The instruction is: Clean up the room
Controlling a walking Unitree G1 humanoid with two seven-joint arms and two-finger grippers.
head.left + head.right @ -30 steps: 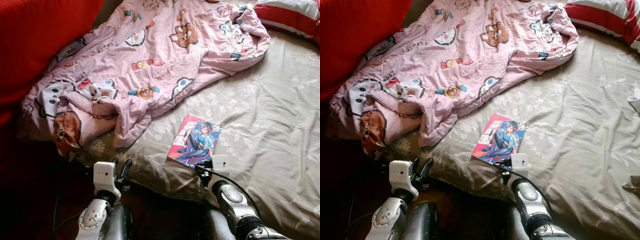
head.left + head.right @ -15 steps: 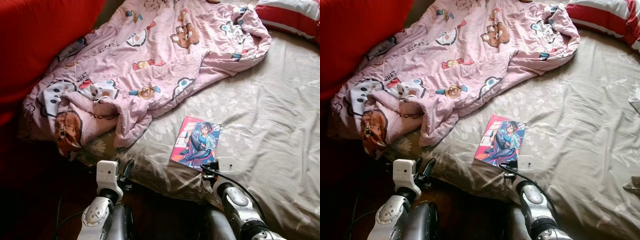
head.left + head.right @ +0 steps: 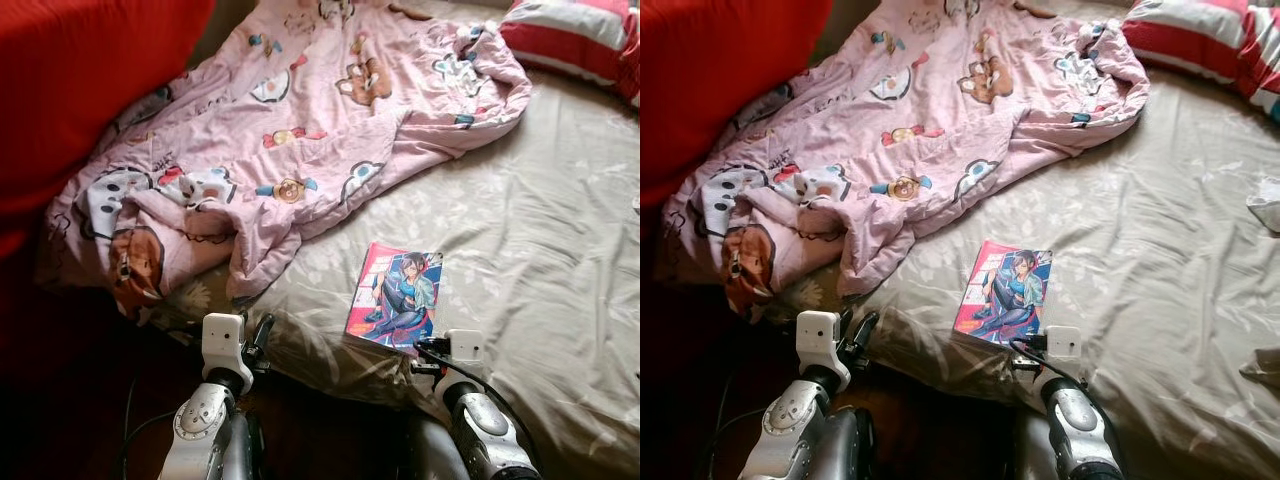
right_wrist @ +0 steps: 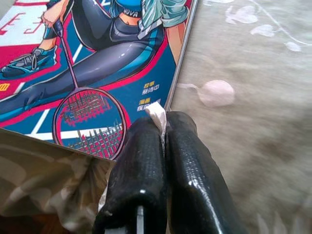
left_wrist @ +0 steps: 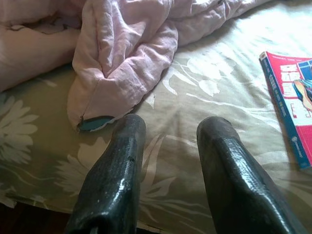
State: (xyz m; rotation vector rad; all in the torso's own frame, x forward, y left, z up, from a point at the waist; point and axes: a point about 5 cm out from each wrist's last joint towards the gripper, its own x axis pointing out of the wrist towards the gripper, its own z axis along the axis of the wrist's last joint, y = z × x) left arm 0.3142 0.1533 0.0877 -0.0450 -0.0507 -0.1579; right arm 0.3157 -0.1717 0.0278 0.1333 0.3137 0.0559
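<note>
A bed [image 3: 560, 230] carries a rumpled pink blanket [image 3: 300, 130]; the magazine [image 3: 396, 294] lies beside it. Right gripper [image 4: 161, 127], clamped on white scrap [image 4: 157, 113], is at the magazine's corner; left gripper [image 5: 170, 129] gapes. Next, probably moving the scrap.

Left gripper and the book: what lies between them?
Only bare floral sheet; in the left wrist view, the open left gripper faces it, with the book beyond.

The blanket [image 3: 300, 130] before me is pale pink with cartoon animals. The sheet [image 3: 540, 250] is beige-olive with pale flowers. The book [image 3: 395, 295] has a red and blue cover. The pillow [image 3: 575, 35] has red and white stripes.
</note>
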